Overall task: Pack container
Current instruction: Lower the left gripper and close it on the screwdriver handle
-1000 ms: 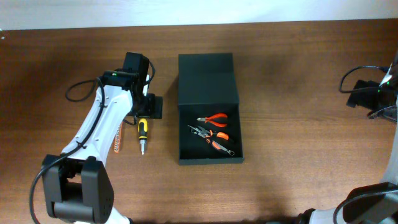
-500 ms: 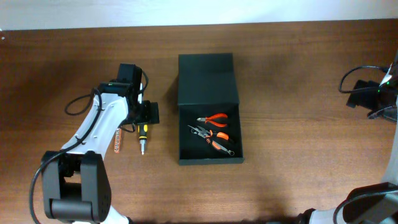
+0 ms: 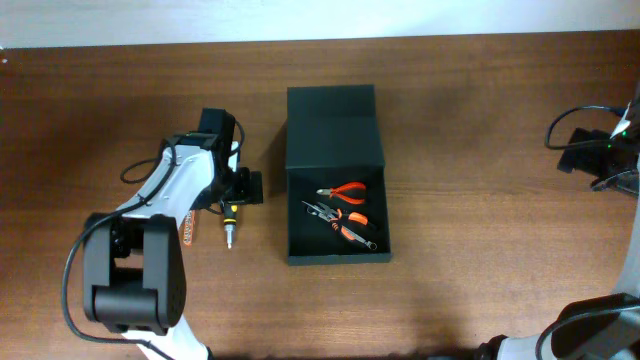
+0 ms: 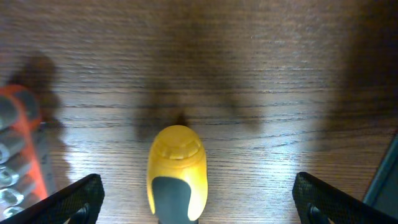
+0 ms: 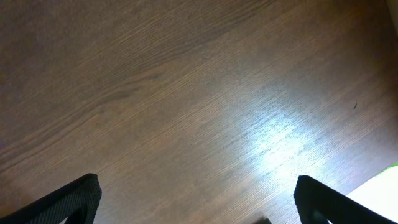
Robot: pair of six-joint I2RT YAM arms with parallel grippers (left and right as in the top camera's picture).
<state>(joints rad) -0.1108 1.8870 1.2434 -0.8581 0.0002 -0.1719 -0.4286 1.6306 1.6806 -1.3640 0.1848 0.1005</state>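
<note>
The dark container (image 3: 336,140) lies open at the table's middle, its flap lid folded back toward the far side. Inside lie orange-handled pliers (image 3: 343,191) and a second orange-handled tool (image 3: 345,224). A yellow-and-black screwdriver (image 3: 229,214) lies left of the container; its yellow handle end shows in the left wrist view (image 4: 176,163). My left gripper (image 3: 232,194) is open just above the handle, fingers (image 4: 198,202) spread on both sides, not touching it. My right gripper (image 5: 199,199) is open over bare table at the far right.
An orange holder with metal bits (image 4: 17,149) lies left of the screwdriver, and in the overhead view (image 3: 188,226) it sits beside my left arm. The container's edge (image 4: 387,174) shows at the right of the left wrist view. Cables (image 3: 575,135) lie at the right edge.
My left gripper has moved down over the screwdriver's handle end and the arm has swung in. The screwdriver, the container and the right arm have not moved.
</note>
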